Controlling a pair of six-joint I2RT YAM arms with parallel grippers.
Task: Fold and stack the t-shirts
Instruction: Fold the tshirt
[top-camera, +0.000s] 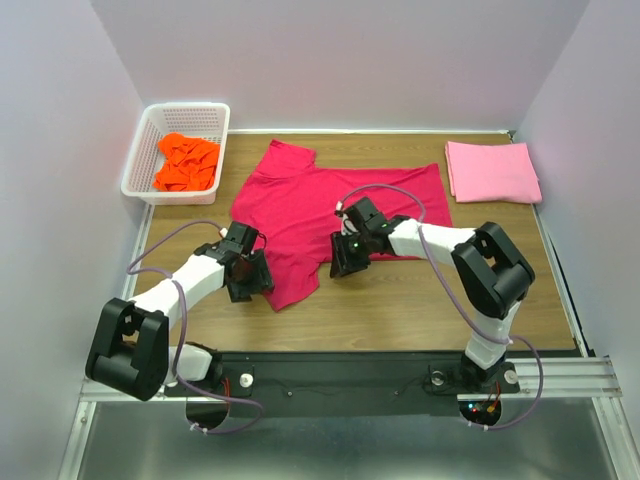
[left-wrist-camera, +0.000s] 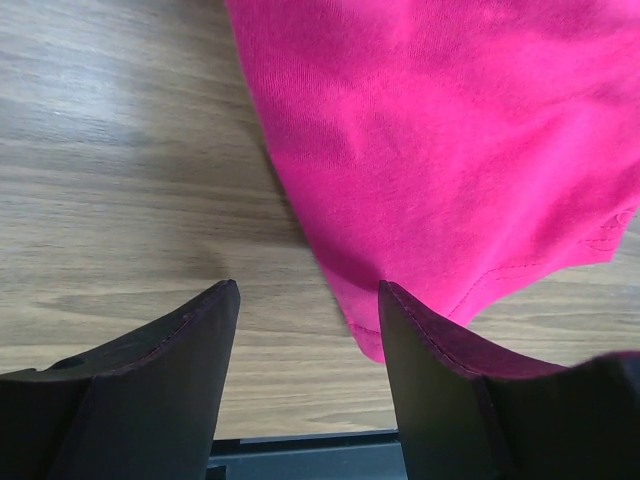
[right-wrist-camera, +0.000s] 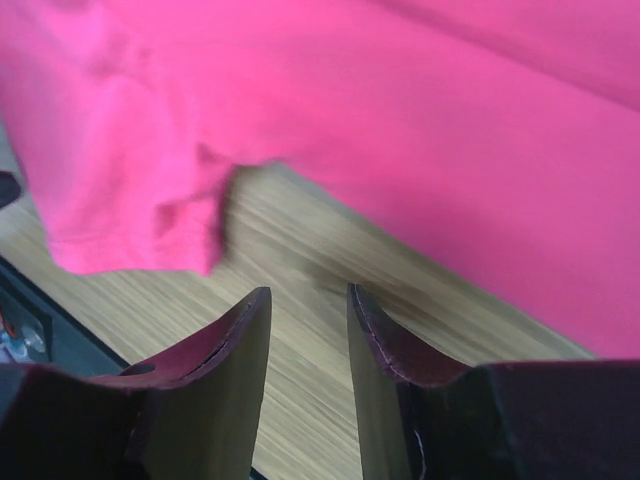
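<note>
The crimson-red t-shirt (top-camera: 325, 205) lies spread on the wooden table, one corner reaching toward the near edge. My left gripper (top-camera: 250, 283) is open and empty over bare wood, its right finger next to the shirt's near corner (left-wrist-camera: 372, 335). My right gripper (top-camera: 343, 266) is open and empty over bare wood beside the shirt's near edge (right-wrist-camera: 420, 150). The light pink t-shirt (top-camera: 491, 171) lies folded at the far right. The bright orange t-shirt (top-camera: 187, 162) is crumpled in the white basket.
The white lattice basket (top-camera: 148, 135) stands at the far left corner. White walls close in the table on three sides. The black base rail (top-camera: 340, 370) runs along the near edge.
</note>
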